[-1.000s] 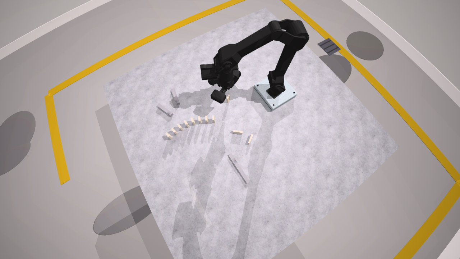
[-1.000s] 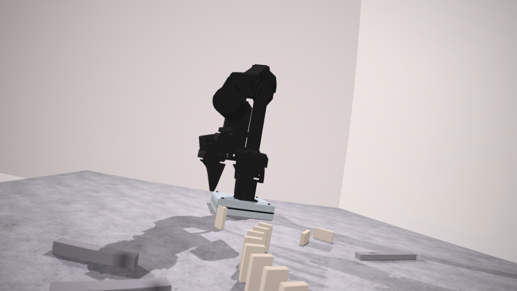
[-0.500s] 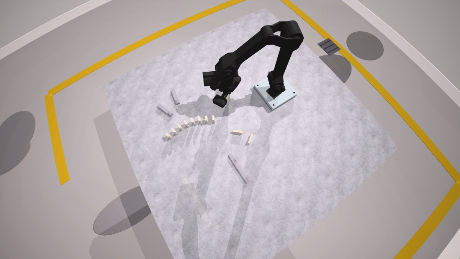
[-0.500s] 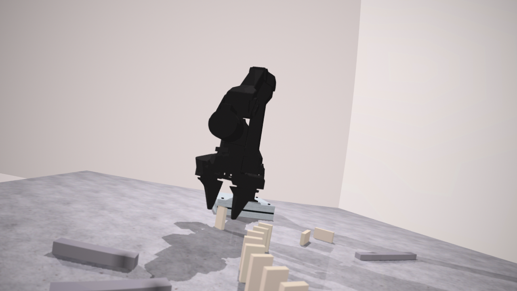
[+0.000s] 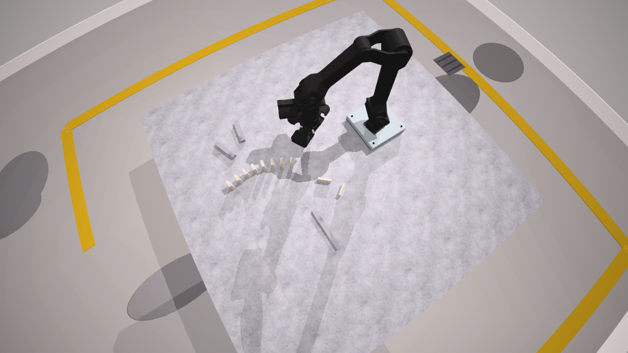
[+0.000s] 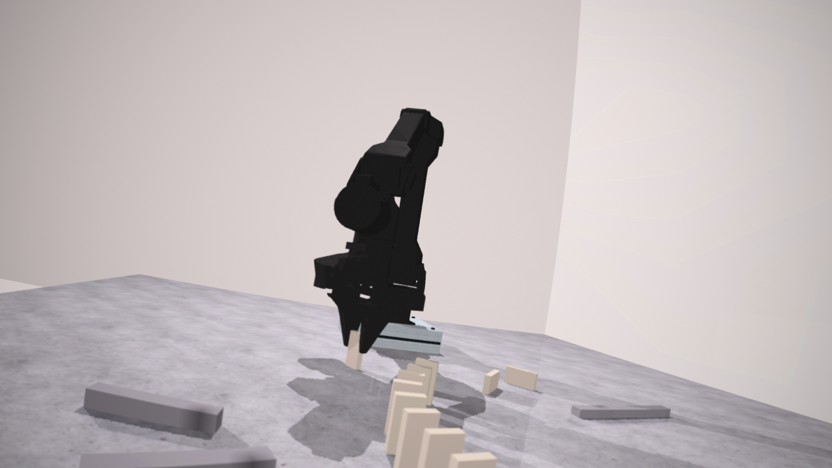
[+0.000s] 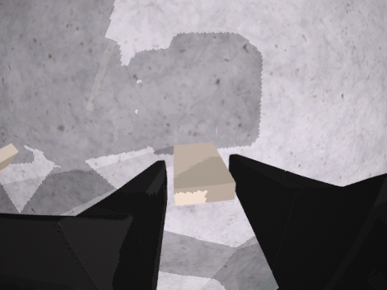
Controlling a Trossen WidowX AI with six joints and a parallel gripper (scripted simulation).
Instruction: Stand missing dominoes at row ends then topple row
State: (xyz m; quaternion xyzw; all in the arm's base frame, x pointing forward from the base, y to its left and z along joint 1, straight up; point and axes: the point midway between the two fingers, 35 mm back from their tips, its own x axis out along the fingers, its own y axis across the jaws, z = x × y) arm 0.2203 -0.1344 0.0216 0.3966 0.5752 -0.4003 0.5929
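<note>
The row (image 5: 263,165) (image 6: 417,433) stands; one domino (image 5: 313,131) (image 6: 353,359) (image 7: 197,175) sits between the part-closed claw's (image 5: 309,132) (image 6: 355,348) (image 7: 198,159) fingers, apparently ungripped; two spare dominoes (image 5: 324,180) (image 6: 491,381) await placing.

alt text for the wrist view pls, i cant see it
A pale domino stands between the two black fingers of the gripper, a gap showing on its left side. Part of another pale block shows at the left edge.

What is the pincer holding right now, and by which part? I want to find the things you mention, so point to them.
Nothing yet, as far as I can see: an upright domino (image 5: 313,131) (image 6: 353,359) (image 7: 201,171) stands between the fingers, with a gap showing on one side.
</note>
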